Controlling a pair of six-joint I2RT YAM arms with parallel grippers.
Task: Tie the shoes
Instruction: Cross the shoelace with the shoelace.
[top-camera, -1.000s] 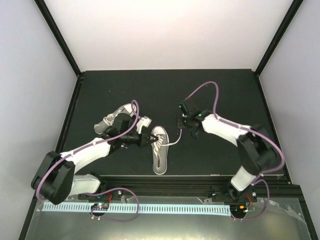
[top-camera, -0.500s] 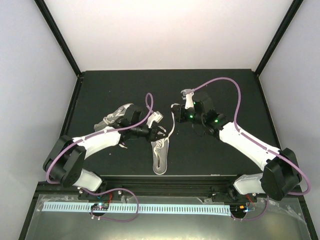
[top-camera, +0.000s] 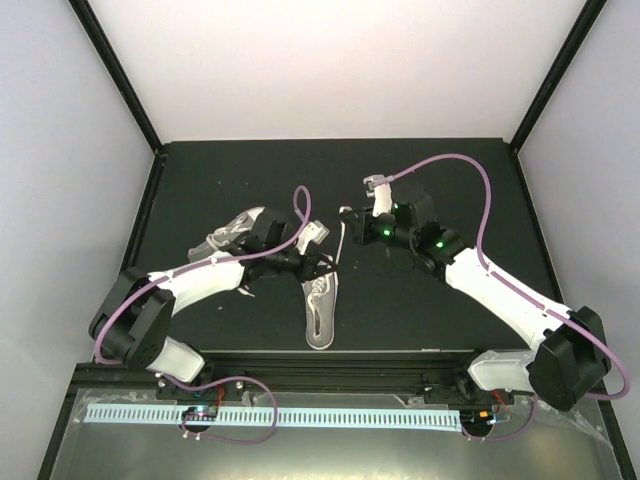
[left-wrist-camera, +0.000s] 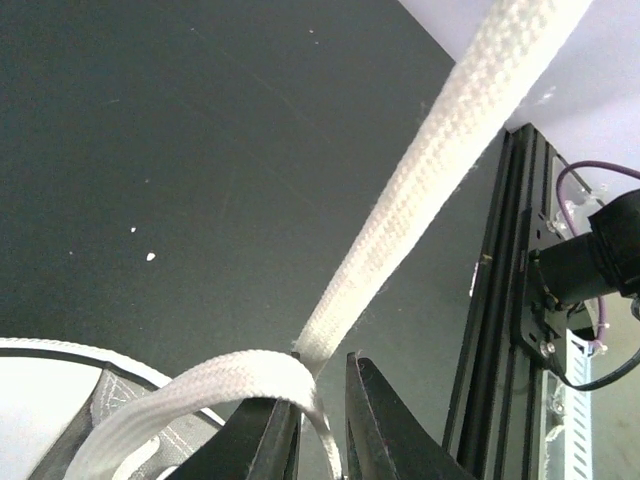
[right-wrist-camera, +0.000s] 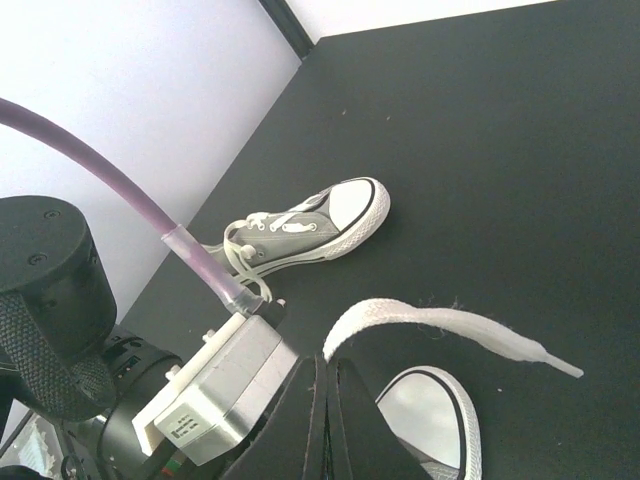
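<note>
**Top view:** Two robot arms meet over a grey shoe (top-camera: 320, 315) at mid-worktop (top-camera: 430, 170). Its long axis runs near to far, with the toe pointing away from the arm bases. The left claw (top-camera: 322, 263) sits over its far end, and the right claw (top-camera: 350, 222) holds a white lace (top-camera: 343, 242) just beyond. A second shoe (top-camera: 225, 238) lies to the left, half hidden by the left arm.

**Left wrist:** The lace (left-wrist-camera: 400, 240) runs taut between jaws a slit apart; whether they pinch it cannot be told.

**Right wrist:** The jaws are together, clamped on the lace (right-wrist-camera: 440, 322) short of its tip. The second shoe (right-wrist-camera: 300, 228) rests on its sole.

The knot looks barely begun. Next, this strand likely needs crossing over its partner without going slack.
</note>
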